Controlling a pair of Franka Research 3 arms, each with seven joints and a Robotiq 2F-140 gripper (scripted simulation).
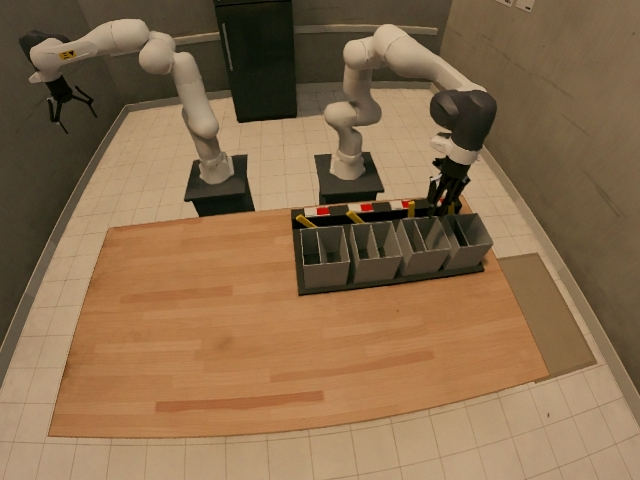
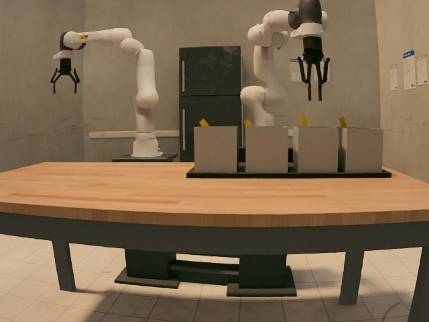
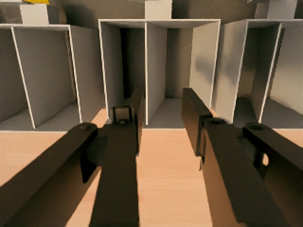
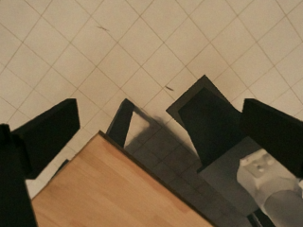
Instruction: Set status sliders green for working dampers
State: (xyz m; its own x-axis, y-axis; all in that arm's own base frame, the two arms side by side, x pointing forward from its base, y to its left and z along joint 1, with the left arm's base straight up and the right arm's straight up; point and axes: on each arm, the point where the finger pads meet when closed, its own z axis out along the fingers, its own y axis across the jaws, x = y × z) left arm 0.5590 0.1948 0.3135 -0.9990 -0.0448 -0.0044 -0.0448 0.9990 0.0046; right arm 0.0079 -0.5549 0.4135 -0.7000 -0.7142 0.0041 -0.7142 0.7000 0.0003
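Observation:
Four grey box dampers stand in a row: the first [image 1: 326,273] [image 2: 216,149], second [image 1: 378,268] [image 2: 267,149], third [image 1: 426,263] [image 2: 316,149] and fourth [image 1: 467,255] [image 2: 363,149] from picture left. In the top view the first two yellow levers [image 1: 305,221] [image 1: 354,217] lean left; the third [image 1: 411,209] is near upright. The first three sliders show red [image 1: 323,211] [image 1: 366,207] [image 1: 405,204]; the fourth is mostly hidden. My left gripper [image 1: 439,210] [image 2: 314,98] [image 3: 162,102] is partly open, empty, above the dampers. My right gripper [image 1: 80,122] [image 2: 64,91] [image 4: 160,113] is wide open, empty, far from them.
The dampers and sliders share a black base [image 1: 336,289] [image 2: 214,174] on the wooden table [image 1: 206,335] [image 2: 138,187] [image 4: 123,189]. Two dark robot pedestals [image 1: 219,180] [image 1: 348,180] stand behind the table. A black fridge [image 1: 261,62] [image 2: 209,72] stands farther back.

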